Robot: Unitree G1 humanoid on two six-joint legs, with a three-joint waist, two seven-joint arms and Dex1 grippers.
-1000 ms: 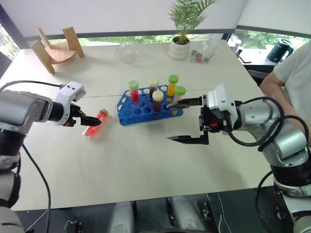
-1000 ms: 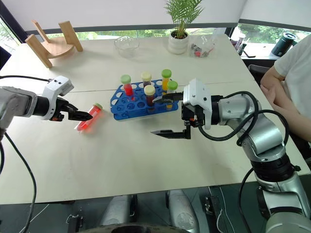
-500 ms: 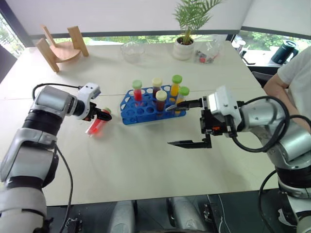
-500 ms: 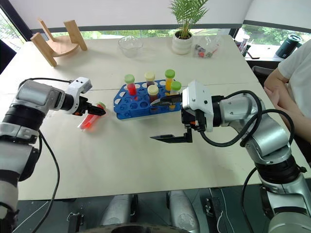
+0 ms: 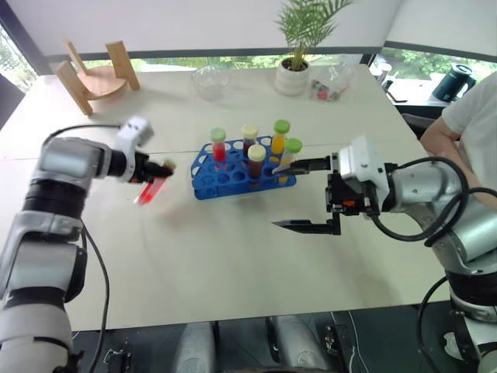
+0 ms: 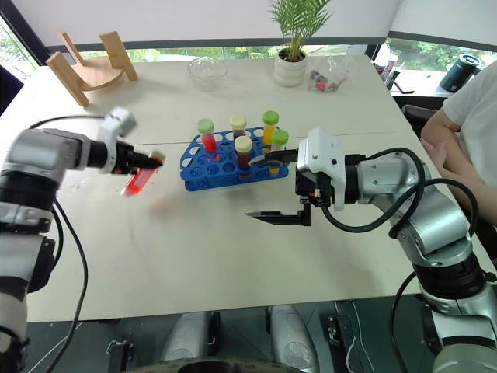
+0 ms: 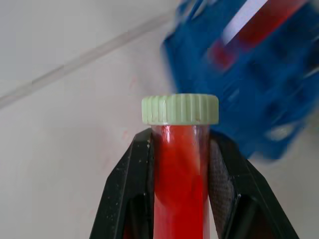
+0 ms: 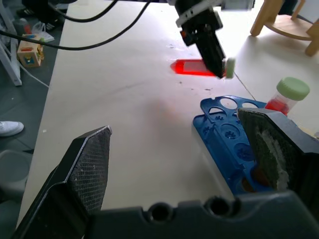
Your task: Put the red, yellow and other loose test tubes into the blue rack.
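My left gripper (image 5: pixel 161 169) is shut on the red test tube (image 5: pixel 150 189) just below its green cap (image 7: pixel 180 109). The tube hangs tilted above the table, left of the blue rack (image 5: pixel 233 178). In the left wrist view both black fingers (image 7: pixel 130 174) press the red tube (image 7: pixel 179 169). The rack holds several upright tubes, among them a yellow one (image 5: pixel 278 137) with a green cap. My right gripper (image 5: pixel 301 195) stands open to the right of the rack, with nothing between its fingers (image 8: pixel 89 169). The right wrist view shows the left gripper (image 8: pixel 207 40) with the tube beyond the rack (image 8: pixel 224 130).
At the back of the table are a wooden stand (image 5: pixel 93 74), a glass bowl (image 5: pixel 208 81), a potted plant (image 5: pixel 293 70) and a clear bag of small items (image 5: pixel 326 87). A person (image 5: pixel 470 116) sits at the right edge, with a dark kettle (image 5: pixel 453 79) behind.
My left gripper has closed on the red tube, which lay on the table, and lifted it up and toward the rack. The right gripper has stayed open in place.
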